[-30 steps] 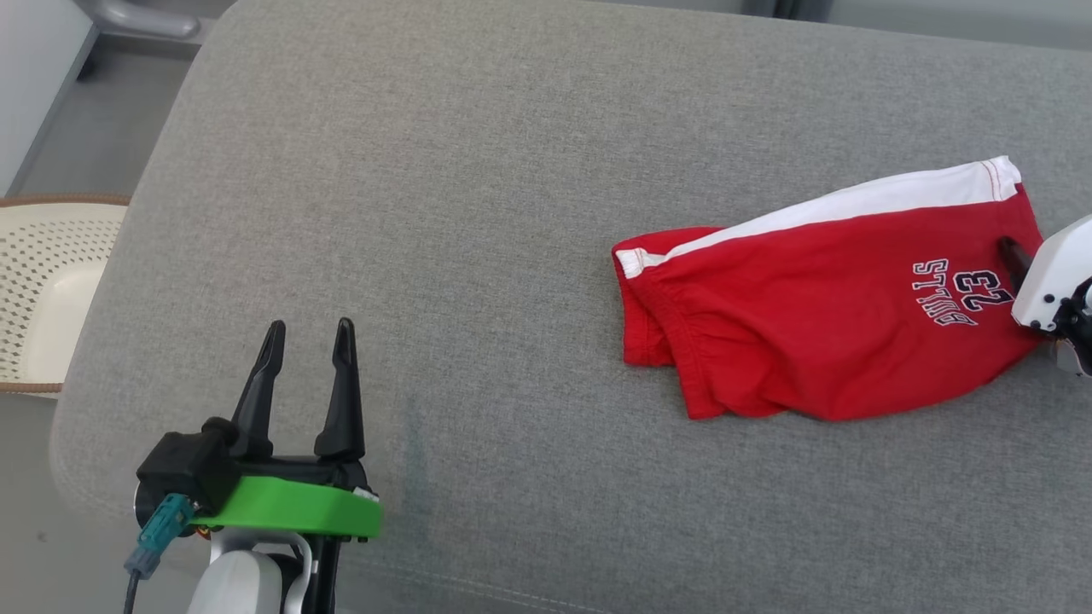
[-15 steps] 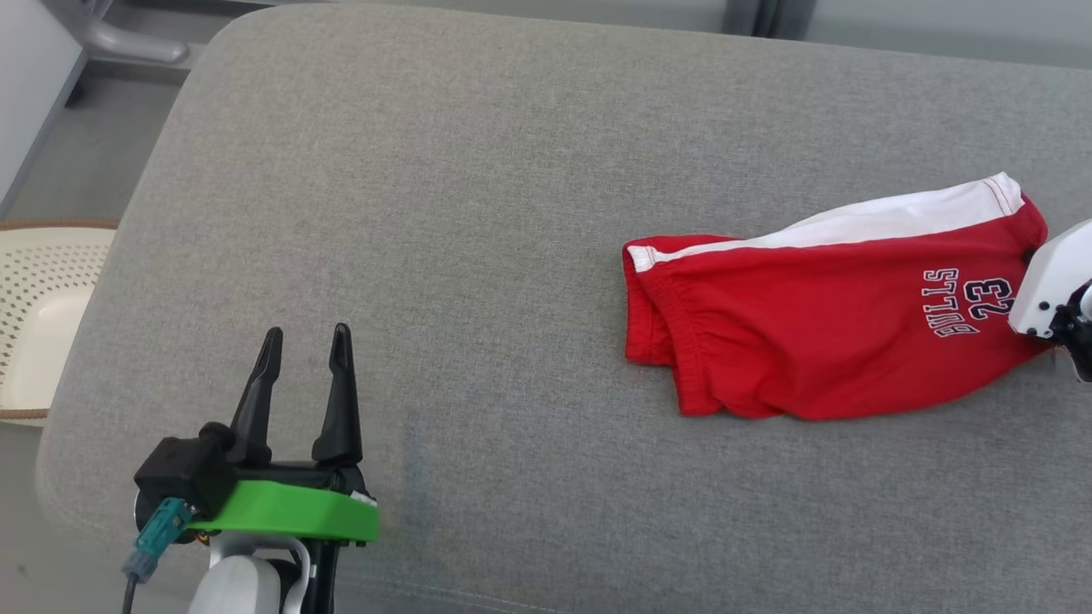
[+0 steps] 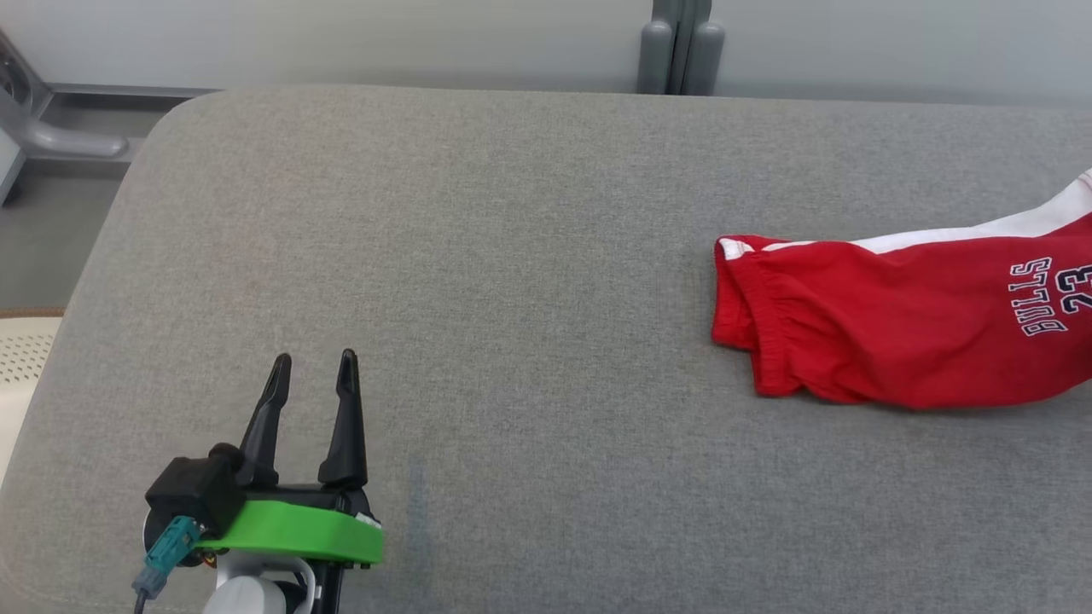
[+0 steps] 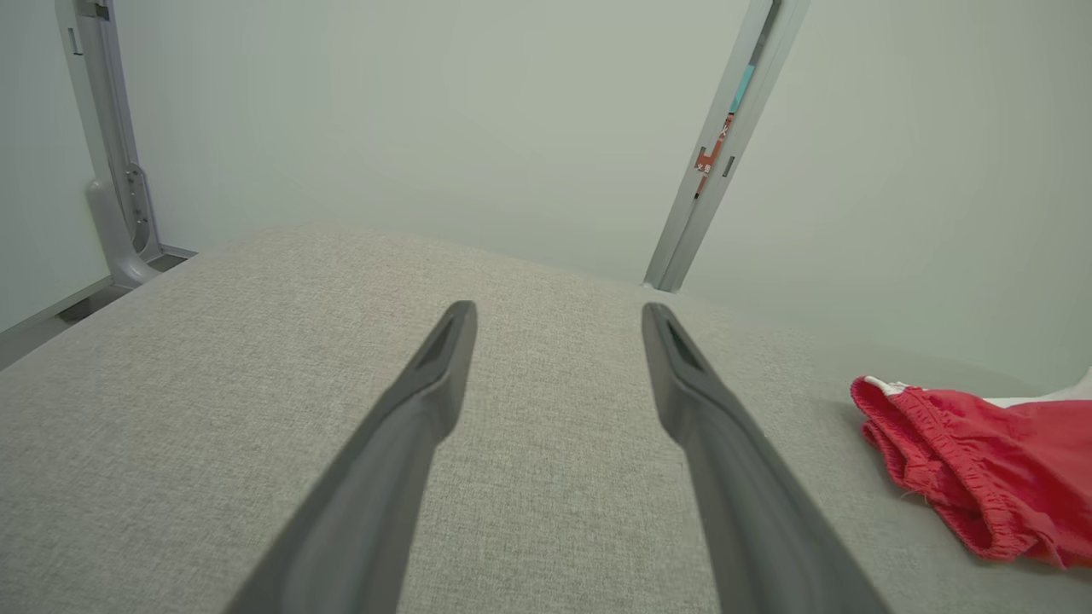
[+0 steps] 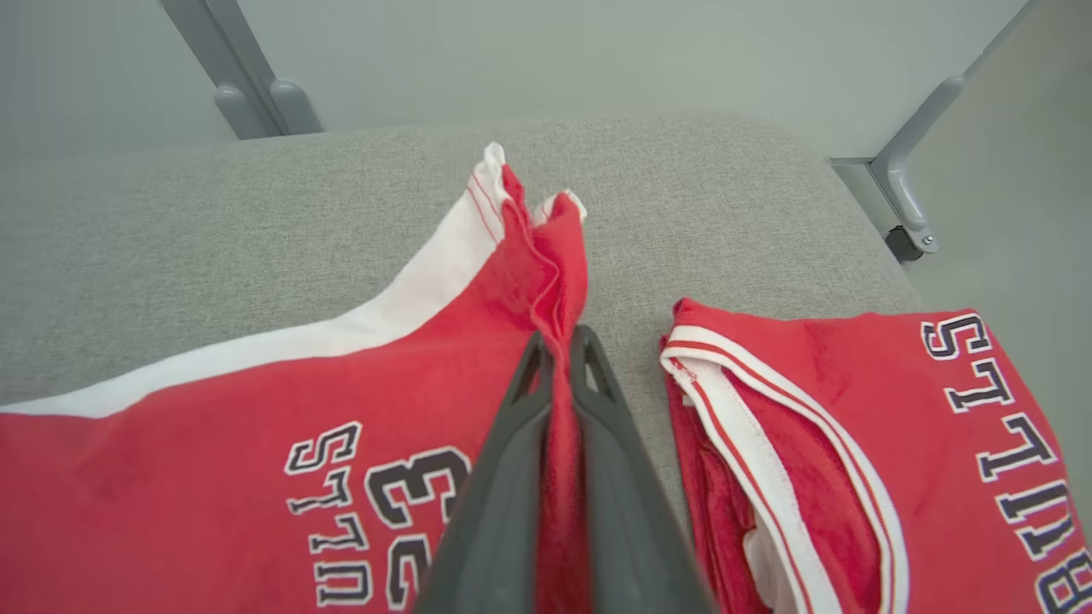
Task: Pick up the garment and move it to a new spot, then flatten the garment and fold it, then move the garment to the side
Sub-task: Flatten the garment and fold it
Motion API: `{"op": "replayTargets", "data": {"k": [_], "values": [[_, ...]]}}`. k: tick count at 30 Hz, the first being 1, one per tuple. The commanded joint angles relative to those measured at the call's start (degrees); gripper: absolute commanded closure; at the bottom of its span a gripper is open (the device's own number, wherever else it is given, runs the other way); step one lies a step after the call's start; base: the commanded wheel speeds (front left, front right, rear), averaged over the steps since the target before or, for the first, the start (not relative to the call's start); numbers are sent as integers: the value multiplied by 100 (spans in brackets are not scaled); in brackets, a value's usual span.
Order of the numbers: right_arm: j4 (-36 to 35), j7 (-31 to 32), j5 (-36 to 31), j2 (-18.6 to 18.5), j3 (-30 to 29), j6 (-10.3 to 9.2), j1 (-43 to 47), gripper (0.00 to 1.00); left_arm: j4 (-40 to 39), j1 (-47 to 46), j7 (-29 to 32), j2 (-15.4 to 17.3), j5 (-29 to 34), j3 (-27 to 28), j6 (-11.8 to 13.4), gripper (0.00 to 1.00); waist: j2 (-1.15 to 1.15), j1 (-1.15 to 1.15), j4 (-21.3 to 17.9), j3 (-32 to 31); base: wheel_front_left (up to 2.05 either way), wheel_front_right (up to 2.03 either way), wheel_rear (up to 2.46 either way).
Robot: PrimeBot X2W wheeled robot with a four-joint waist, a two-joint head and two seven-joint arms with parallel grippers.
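The garment (image 3: 896, 333) is a pair of red shorts with a white side stripe and "BULLS 23" lettering, lying at the right edge of the grey cushion (image 3: 512, 256). Its elastic waistband points left, and it also appears as the shorts (image 4: 981, 477) low on the right in the left wrist view. In the right wrist view my right gripper (image 5: 560, 337) is shut on a bunched fold of the garment's (image 5: 213, 443) leg hem. My left gripper (image 3: 314, 356) hovers open over the cushion's front left, far from the cloth, with nothing between the open left gripper's (image 4: 559, 309) fingers.
A second red piece with white trim and "BULLS" lettering (image 5: 853, 443) lies just right of the held fold; I cannot tell whether it belongs to the same garment. A cream perforated basket (image 3: 17, 367) sits off the cushion's left edge. A grey post (image 3: 680, 47) stands behind.
The camera tilted up, showing the wall behind. My right gripper shut on the shorts' hem and drew them rightward, leaving the head view. The left gripper shifted slightly.
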Motion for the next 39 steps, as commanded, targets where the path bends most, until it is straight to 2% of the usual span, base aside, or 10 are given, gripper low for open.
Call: {"op": "replayTargets", "data": {"k": [1, 6, 21, 30, 32, 36, 37, 39], "values": [[10, -68, -112, -5, 38, -12, 9, 100, 17, 128, -15, 9, -27, -10, -20, 0, 0, 0, -106, -130, 0, 0, 0], [-9, -94, -400, 187, 221, -12, -182, 100, 56, 156, -16, 8, -59, -51, -20, 0, 0, 0, -113, -250, 0, 0, 0], [-958, 742, -833, 1707, 978, -12, 83, 100, 72, 389, -16, 21, -129, -106, -21, 0, 0, 0, 162, -646, 0, 0, 0], [-643, 939, -966, 2238, 1030, -12, 271, 100, 110, 287, -16, 37, -164, -226, -21, 0, 0, 0, 375, -595, 0, 0, 0], [-601, 942, -911, 2346, 982, -12, 299, 0, 120, 252, -16, 36, -181, -238, -21, 0, 0, 0, 400, -575, 0, 0, 0], [-1118, 1164, -480, 2510, 885, -11, 525, 0, 145, 226, -16, 34, -182, -209, -21, 0, 0, 0, 385, -584, 0, 0, 0], [-1481, 1347, -248, 2480, 907, -9, 640, 0, 147, 241, -16, 34, -181, -182, -21, 0, 0, 0, 362, -598, 0, 0, 0], [-2067, 1509, 118, 2173, 812, -13, 739, 0, 136, 282, -15, 32, -182, -137, -21, 0, 0, 0, 300, -631, 0, 0, 0]]}}
